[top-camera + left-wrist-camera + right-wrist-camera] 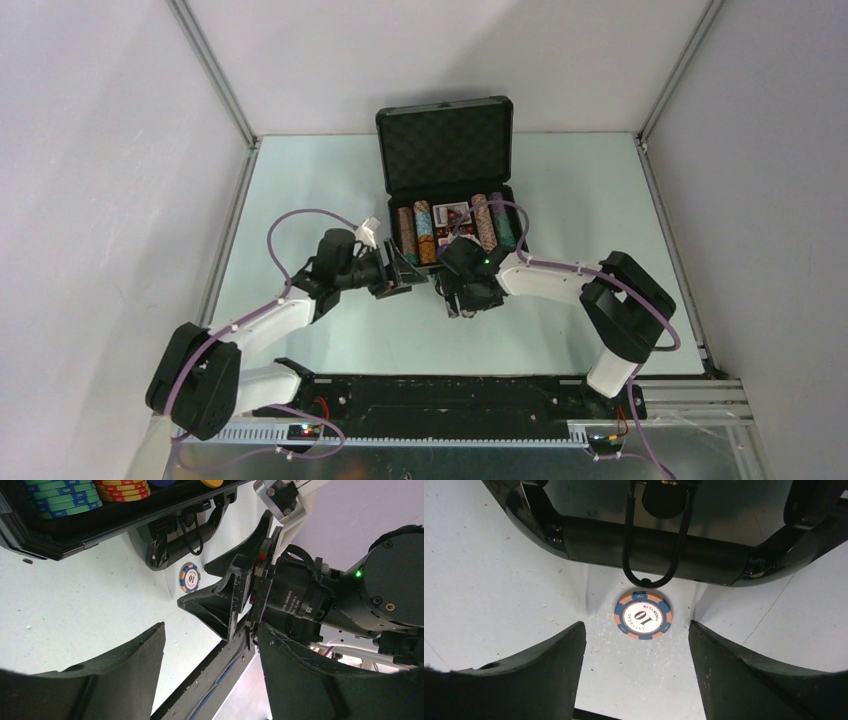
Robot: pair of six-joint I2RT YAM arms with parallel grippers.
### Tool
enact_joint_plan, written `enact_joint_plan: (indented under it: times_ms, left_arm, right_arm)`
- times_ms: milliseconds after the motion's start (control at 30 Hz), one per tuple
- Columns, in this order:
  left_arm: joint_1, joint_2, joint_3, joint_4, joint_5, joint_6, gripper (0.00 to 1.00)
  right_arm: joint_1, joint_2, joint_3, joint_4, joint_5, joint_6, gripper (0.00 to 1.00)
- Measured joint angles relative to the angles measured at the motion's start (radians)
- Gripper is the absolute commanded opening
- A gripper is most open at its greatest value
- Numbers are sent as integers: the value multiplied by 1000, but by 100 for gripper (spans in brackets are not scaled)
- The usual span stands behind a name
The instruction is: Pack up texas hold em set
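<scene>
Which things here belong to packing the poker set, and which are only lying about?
Belong to the job:
- black case, open
- chip rows inside it
- card deck inside it
- loose chip on the table, by the case handle

Only lying about:
- no stray thing shows; just the table, left arm and right arm

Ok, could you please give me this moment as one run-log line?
left gripper open | right gripper open above chip | chip flat on table by case handle | case open

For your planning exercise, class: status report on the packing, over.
Left fingers open, empty. Right fingers open, over loose chip on table. Case open, other chips inside. Handle loop close beside chip.
</scene>
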Motion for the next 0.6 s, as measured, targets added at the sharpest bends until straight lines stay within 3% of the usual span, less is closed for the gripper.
enact_joint_plan:
  times_ms: [333, 600]
  left_arm:
    - [0, -23, -10, 4, -14, 0, 72]
    - [0, -26, -16, 4, -18, 0, 72]
  right_arm:
    - [42, 56, 55, -37, 85, 0, 64]
    - [53, 68, 68, -50, 106, 5, 62]
